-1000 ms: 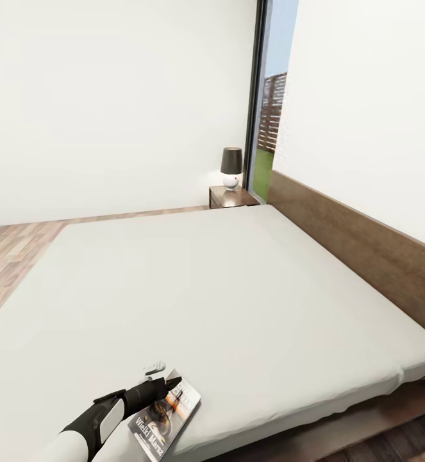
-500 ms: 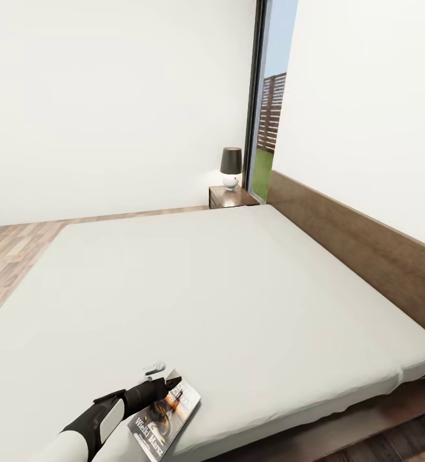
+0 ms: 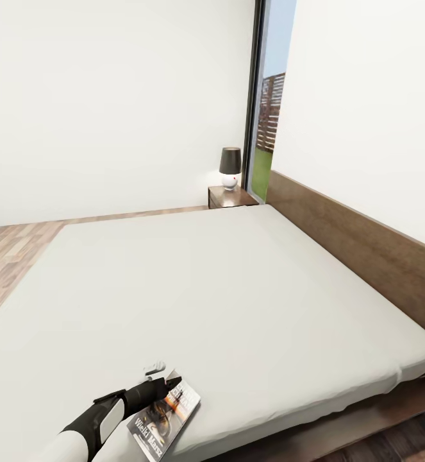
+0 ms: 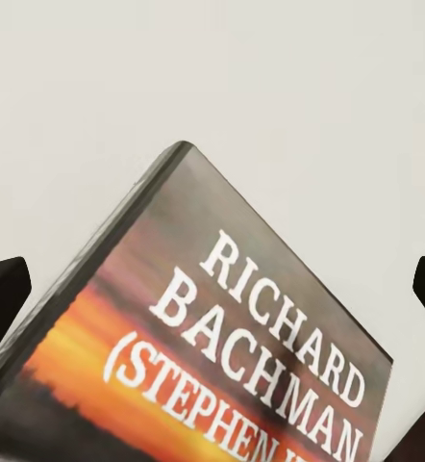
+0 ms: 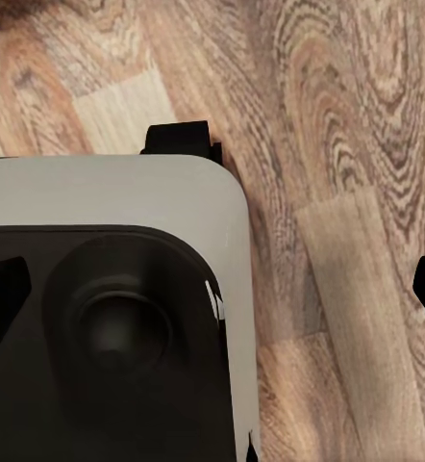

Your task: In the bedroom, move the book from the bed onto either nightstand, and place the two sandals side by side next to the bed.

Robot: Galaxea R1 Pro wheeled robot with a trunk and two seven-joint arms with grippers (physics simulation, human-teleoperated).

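Basically no change vs 1 s and 0.5 s back: left gripper (image 3: 172, 383) sits in the same spot over the book (image 3: 166, 414), book hasn't shifted on the bed (image 3: 238, 301); the view nudged a hair, that's camera, not scene. So likely a pause at pre-grasp, no lift yet. Book lies flat on the mattress near the bed's front edge, approx 7 o'clock in head view, cover up, tilted. In left wrist cam the fingers (image 4: 1, 298) are spread wide, tips on either side of the book (image 4: 222, 356), not touching it as far as I can see; nothing held. Right gripper (image 5: 212, 279): wrist cam looks down at wood-plank floor (image 5: 347, 144) and part of the robot's own base (image 5: 107, 308); dark finger tips at both frame edges, well apart, so open and empty. Nightstand (image 3: 230, 197) w/ lamp (image 3: 231, 168) is far off at approx 12 o'clock, across the whole bed beside the window (image 3: 270, 109). Task-wise: book step not done, still needs close, lift, carry. Sandals step not started, judging from these views. Risk: thin paperback flat on soft mattress, hard to get fingers under the edge.
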